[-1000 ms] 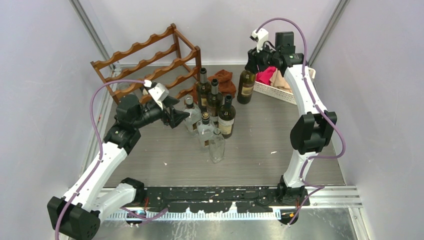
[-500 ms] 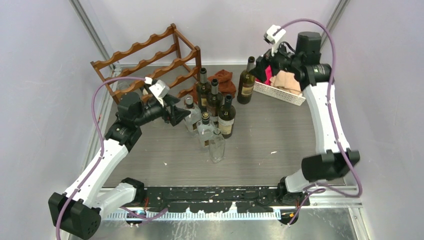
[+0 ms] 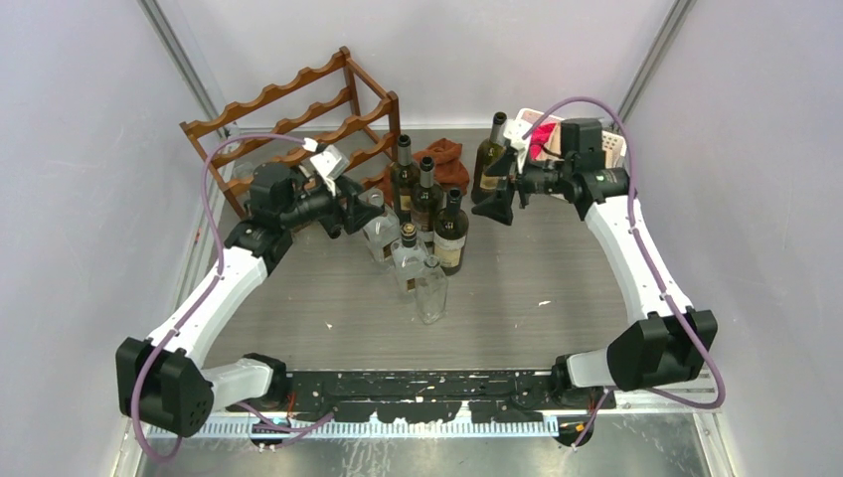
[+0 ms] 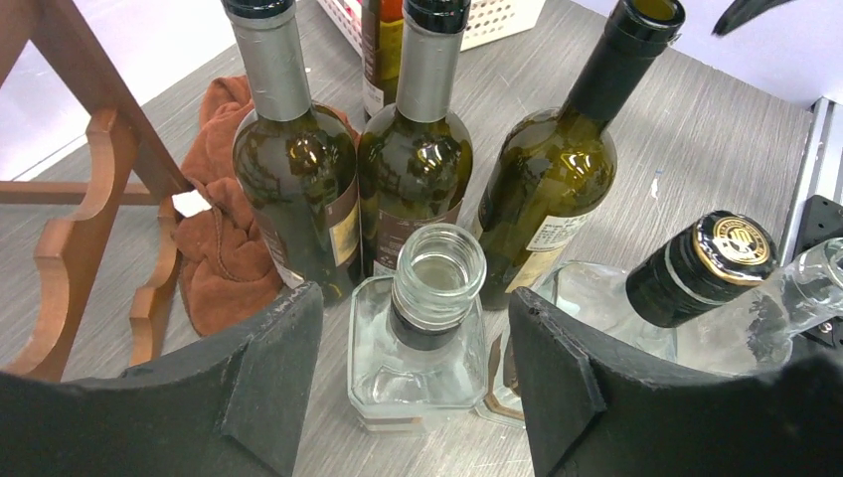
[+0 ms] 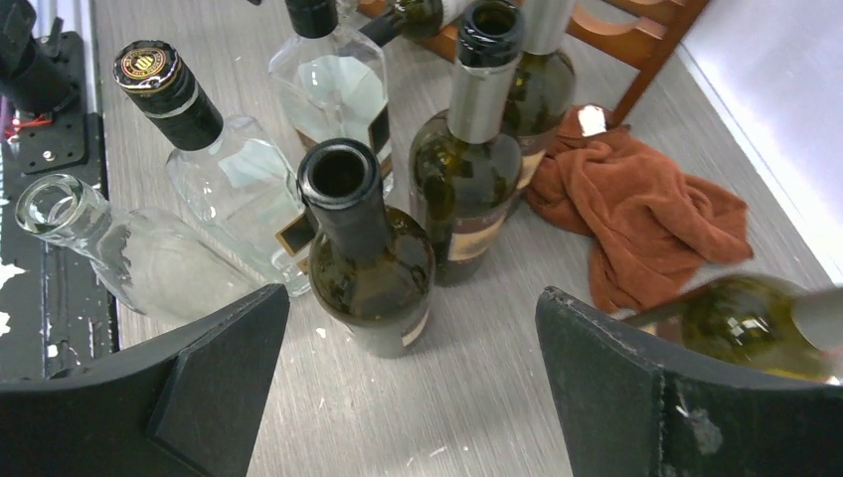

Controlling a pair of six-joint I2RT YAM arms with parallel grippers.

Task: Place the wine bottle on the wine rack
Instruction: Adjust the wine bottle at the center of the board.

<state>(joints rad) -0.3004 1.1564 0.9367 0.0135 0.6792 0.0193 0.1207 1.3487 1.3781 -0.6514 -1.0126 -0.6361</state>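
Note:
The dark wooden wine rack (image 3: 298, 129) stands at the back left with a dark bottle on it. Three dark wine bottles (image 3: 425, 194) stand upright in a cluster at mid-table, and another wine bottle (image 3: 489, 164) stands apart to their right. My left gripper (image 3: 358, 207) is open, its fingers either side of a clear square bottle (image 4: 422, 338) with a gap on each side. My right gripper (image 3: 502, 204) is open and empty, beside the lone wine bottle (image 5: 746, 323). It faces the nearest dark bottle (image 5: 368, 258) of the cluster.
Two more clear bottles (image 3: 408, 260) (image 3: 430, 288) stand in front of the cluster. A brown cloth (image 3: 445, 159) lies behind it, by the rack's foot. A white basket (image 3: 618, 149) with cloths sits at the back right behind the right arm.
My right gripper has let go of the lone wine bottle's neck, opened wide, swung out and come round to that bottle's front. My left gripper has moved slightly back, by the clear bottle.

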